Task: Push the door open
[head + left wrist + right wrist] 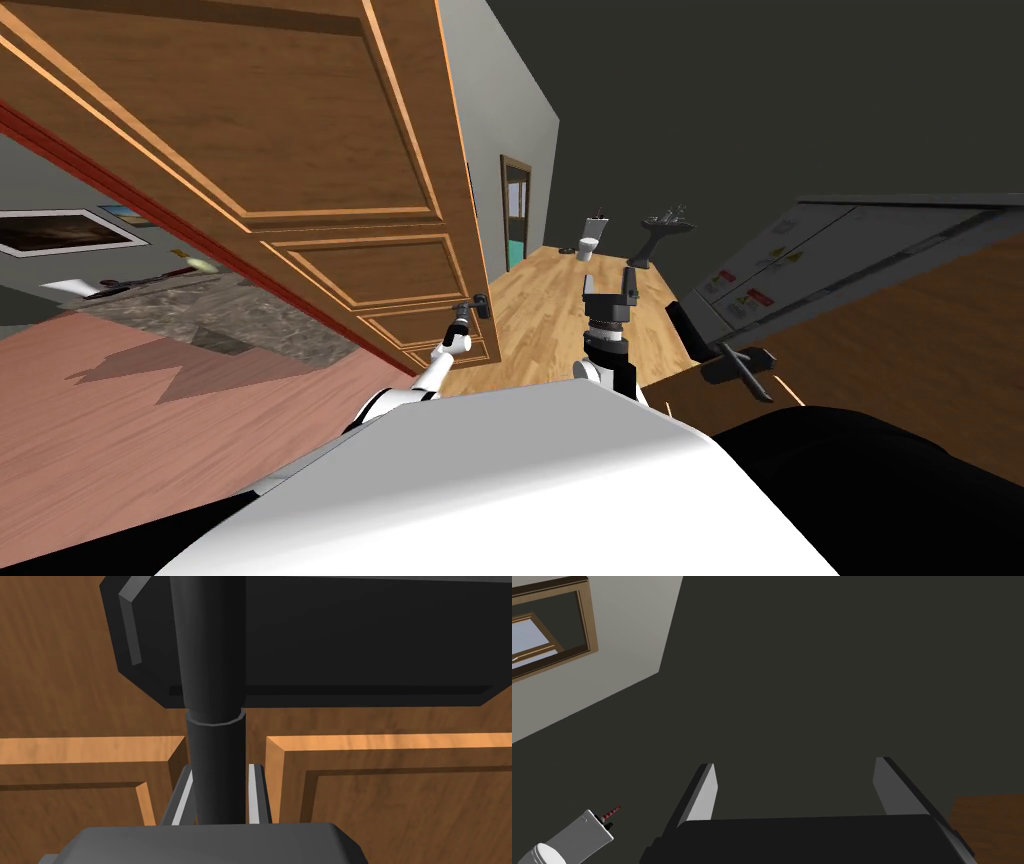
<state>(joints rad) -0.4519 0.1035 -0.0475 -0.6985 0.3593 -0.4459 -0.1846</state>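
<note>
Door (340, 150), brown and panelled, stands ajar at your left front. Your left gripper (221, 768) has 2 fingers clamped on its dark handle (212, 646); your right gripper (795, 763) hangs wide open, empty. The grasp looks made, so next push steadily forward.

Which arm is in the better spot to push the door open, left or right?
Left. The left gripper is shut on the dark handle, right at the door. The right gripper hangs open in the air, away from the door.
</note>
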